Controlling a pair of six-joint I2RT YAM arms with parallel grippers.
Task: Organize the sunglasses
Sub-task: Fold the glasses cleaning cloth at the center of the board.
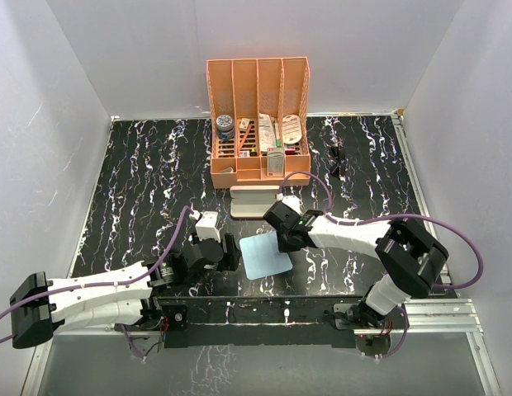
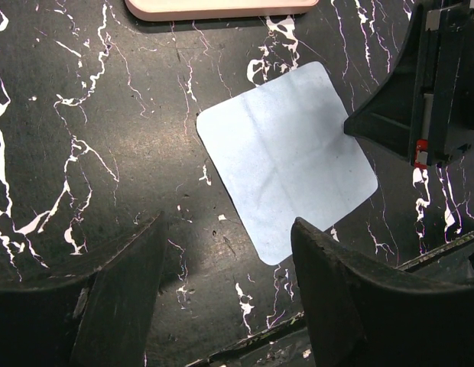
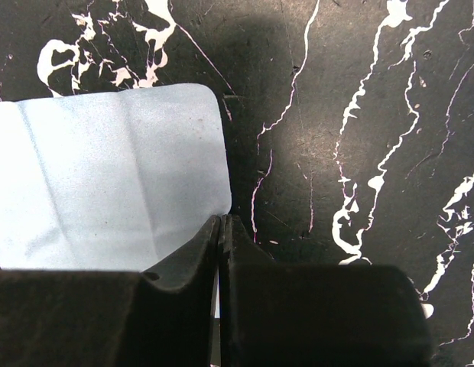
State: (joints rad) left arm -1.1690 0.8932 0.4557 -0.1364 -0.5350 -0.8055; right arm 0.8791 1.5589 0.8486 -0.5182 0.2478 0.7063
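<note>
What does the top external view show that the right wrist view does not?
Only top external: the sunglasses right of the orange organizer, and the pink case in front of it. Only right wrist: the right end effector closed at the edge of the blue cloth; whether it pinches is unclear. Both: that cloth on the black marbled table.

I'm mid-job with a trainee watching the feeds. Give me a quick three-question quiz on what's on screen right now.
1. True or false: the sunglasses lie on the table, right of the orange organizer.
2. The left gripper is: A open; B shut; C out of view.
3. Fill in: the shut right gripper has its tips at the edge of the light blue ____.
Key: 1 true; 2 A; 3 cloth.
</note>
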